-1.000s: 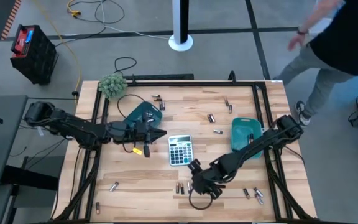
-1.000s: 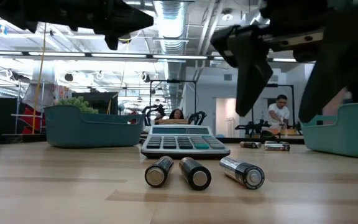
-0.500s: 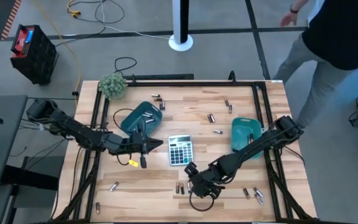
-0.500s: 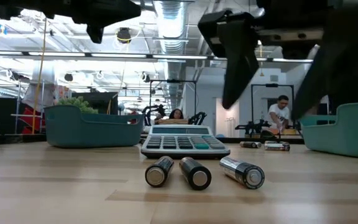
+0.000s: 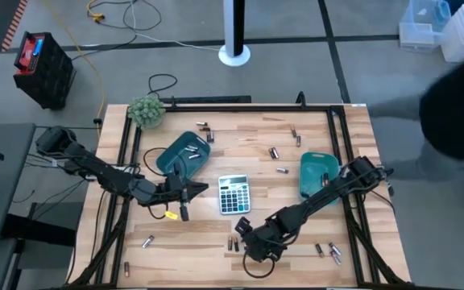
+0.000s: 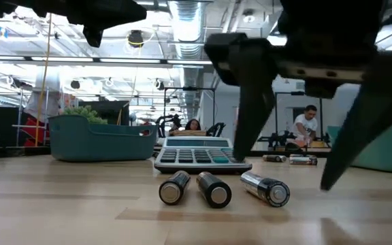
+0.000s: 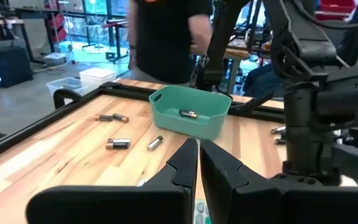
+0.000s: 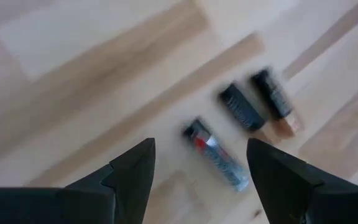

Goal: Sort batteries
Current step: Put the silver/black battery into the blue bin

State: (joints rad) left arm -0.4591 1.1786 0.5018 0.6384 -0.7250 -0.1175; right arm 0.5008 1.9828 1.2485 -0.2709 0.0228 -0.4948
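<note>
Three batteries [image 6: 213, 189] lie side by side on the table near its near edge; they also show in the high view as batteries [image 5: 234, 242] and in the right wrist view as batteries [image 8: 216, 155]. My right gripper [image 8: 201, 149] hangs open just above them, fingers pointing down and touching nothing; the low view shows my right gripper [image 6: 283, 170] with its fingers spread over the rightmost cell. My left gripper [image 5: 202, 190] is shut and hovers left of the calculator; my left gripper [image 7: 199, 155] holds nothing. More batteries [image 5: 274, 151] lie scattered over the table.
A grey calculator [image 5: 234, 194] lies mid-table. One teal tray [image 5: 184, 151] lies behind my left gripper, another teal tray [image 5: 316, 171] at the right with a battery [image 7: 188, 114] inside. A small plant [image 5: 146, 110] is at the far left corner. A black frame [image 5: 341, 137] edges the table.
My right gripper has moved toward the table's near left and down, over the three batteries, staying open. My left gripper has drifted toward the near edge, staying shut. The person beyond the far right corner has moved away to the right.
</note>
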